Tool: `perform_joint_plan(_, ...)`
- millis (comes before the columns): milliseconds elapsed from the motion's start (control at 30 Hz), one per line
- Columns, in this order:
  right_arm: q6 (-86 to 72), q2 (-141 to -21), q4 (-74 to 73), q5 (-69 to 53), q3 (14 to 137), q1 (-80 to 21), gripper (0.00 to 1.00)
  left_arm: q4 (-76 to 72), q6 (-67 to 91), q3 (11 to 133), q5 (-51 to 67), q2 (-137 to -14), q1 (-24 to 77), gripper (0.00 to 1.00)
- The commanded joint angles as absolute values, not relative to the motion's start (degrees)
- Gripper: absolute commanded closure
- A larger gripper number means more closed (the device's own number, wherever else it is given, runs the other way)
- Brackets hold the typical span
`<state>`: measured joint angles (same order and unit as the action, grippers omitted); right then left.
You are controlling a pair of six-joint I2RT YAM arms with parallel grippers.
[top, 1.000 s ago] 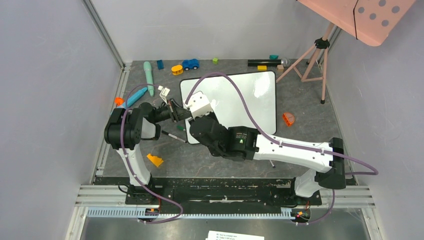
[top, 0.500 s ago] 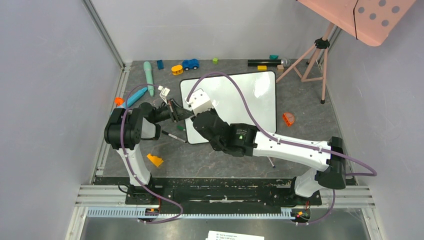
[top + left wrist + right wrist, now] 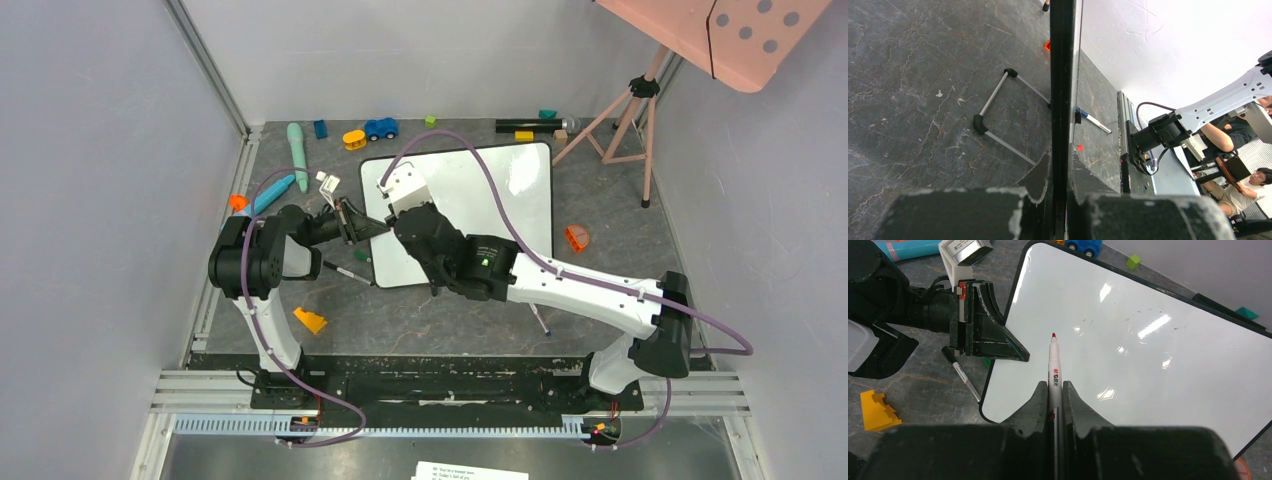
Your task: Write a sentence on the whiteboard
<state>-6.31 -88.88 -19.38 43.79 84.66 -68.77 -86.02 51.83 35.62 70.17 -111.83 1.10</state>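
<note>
Marker [image 3: 1053, 360] w/ "M&G" label, right pincer [image 3: 1053, 386].

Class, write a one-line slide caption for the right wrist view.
Right gripper holds a red-tipped marker over the blank whiteboard; left gripper clamps its edge.

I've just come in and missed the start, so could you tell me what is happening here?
The left gripper is shut on the left edge of the whiteboard, apparently steadying it. The right gripper holds a red-tipped marker, its tip pointing over the board's left part. No writing shows on the board, so the sentence has not been started.
</note>
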Motion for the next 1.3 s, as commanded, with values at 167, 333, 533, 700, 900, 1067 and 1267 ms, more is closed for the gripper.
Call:
perform_joint_plan(167,-5.43,-90.28,-14.92,38.40,88.15,-67.01,1.00,-89.21,46.58,34.66,68.95,-112.18,2.07,0.98)
perform_joint_plan(333,-5.62,-91.25,-13.66,37.14,88.42,-65.55,1.00,-89.21,46.58,34.69,69.01,-112.13,2.06,0.98)
perform_joint_plan(533,-5.01,-93.72,-12.40,35.50,89.86,-63.49,1.00,-89.21,46.60,34.87,69.05,-112.29,2.19,0.98)
perform_joint_plan(700,-4.03,-96.09,-11.64,34.50,91.91,-62.26,1.00,-89.21,46.58,34.87,69.00,-112.28,2.30,0.98)
perform_joint_plan(900,-3.13,-98.26,-9.58,33.70,92.29,-61.33,1.00,-89.21,46.67,34.98,69.00,-112.39,2.34,0.98)
perform_joint_plan(1067,-2.64,-98.59,-6.86,32.31,90.41,-61.31,1.00,-89.21,46.68,35.07,69.13,-112.44,2.31,0.98)
perform_joint_plan(1267,-2.13,-94.53,-0.78,29.45,82.41,-61.26,1.00,-89.21,46.77,35.31,69.21,-112.59,2.55,0.98)
